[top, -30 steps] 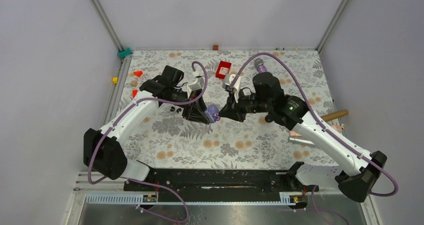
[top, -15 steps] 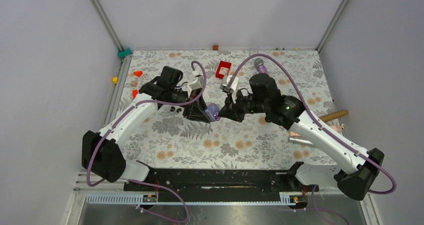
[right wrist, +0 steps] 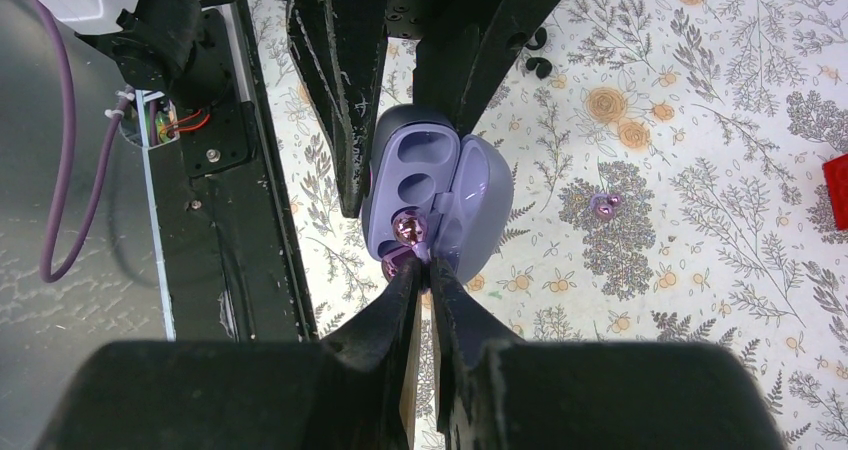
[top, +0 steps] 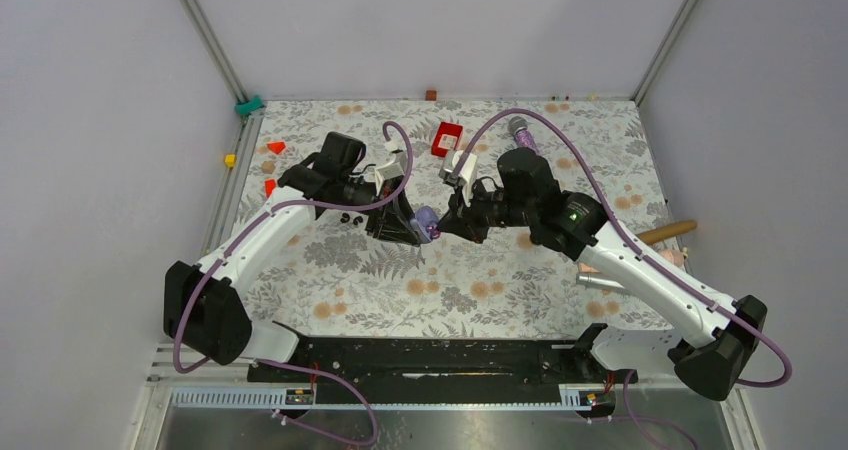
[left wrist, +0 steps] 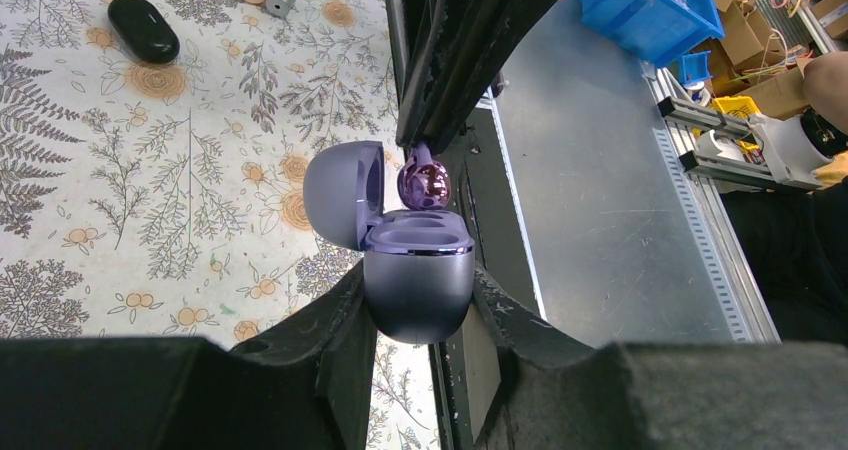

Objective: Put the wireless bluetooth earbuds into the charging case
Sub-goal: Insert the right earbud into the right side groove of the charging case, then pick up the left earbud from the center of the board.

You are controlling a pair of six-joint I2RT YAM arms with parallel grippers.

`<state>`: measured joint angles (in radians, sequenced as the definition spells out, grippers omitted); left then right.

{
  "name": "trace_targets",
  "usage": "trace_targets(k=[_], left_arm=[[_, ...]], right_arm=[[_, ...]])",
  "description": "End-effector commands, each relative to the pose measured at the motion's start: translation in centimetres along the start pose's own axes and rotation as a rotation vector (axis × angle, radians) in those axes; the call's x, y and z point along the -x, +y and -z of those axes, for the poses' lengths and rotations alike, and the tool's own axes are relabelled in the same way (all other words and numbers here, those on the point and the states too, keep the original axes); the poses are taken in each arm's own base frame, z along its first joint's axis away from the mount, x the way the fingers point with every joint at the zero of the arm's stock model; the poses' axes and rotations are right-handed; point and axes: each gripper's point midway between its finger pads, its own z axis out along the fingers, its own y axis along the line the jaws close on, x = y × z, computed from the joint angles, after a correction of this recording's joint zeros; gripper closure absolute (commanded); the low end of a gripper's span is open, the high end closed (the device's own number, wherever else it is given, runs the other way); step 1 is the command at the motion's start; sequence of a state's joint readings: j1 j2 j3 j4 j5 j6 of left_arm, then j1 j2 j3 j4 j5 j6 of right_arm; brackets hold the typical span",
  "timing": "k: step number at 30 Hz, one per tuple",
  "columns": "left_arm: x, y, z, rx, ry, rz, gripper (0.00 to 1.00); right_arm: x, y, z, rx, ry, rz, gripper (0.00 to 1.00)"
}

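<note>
The charging case (left wrist: 415,280), lavender-grey with its lid (left wrist: 340,190) swung open, is clamped between the fingers of my left gripper (left wrist: 417,295) above the floral table. In the top view the case (top: 427,220) sits between the two gripper tips. My right gripper (right wrist: 425,267) is shut on a small glossy purple earbud (right wrist: 408,228), holding it right at the near socket of the case (right wrist: 415,165); the far socket is empty. That earbud (left wrist: 425,183) shows just above the case's rim. A second earbud (right wrist: 605,204) lies on the table beyond the case.
A black oval object (left wrist: 143,28) lies on the mat. A red box (top: 447,138) and a purple microphone (top: 520,127) sit at the back. At right lie a wooden handle (top: 668,231) and a silver cylinder (top: 600,281). Small red pieces (top: 275,147) lie at the left edge.
My right gripper has edged left with the earbud, closer onto the open case. The left gripper has shifted slightly and still holds the case.
</note>
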<state>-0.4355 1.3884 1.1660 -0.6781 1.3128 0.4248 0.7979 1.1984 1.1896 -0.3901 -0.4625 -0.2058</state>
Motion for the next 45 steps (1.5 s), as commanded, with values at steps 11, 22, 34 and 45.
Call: trace_targets(k=[11, 22, 34, 45], left_arm=[[1.2, -0.8, 0.2, -0.006, -0.024, -0.078, 1.00], [1.2, -0.8, 0.2, -0.004, -0.023, -0.079, 1.00], [1.1, -0.8, 0.2, -0.003, -0.022, -0.080, 1.00], [1.2, -0.6, 0.4, 0.030, -0.015, -0.102, 1.00]], right_arm=[[0.3, 0.3, -1.1, 0.018, -0.005, 0.039, 0.88], [0.4, 1.0, -1.3, 0.047, -0.004, 0.035, 0.86], [0.5, 1.6, -1.1, 0.064, 0.001, 0.043, 0.73], [4.1, 1.5, 3.4, -0.028, -0.083, 0.104, 0.60]])
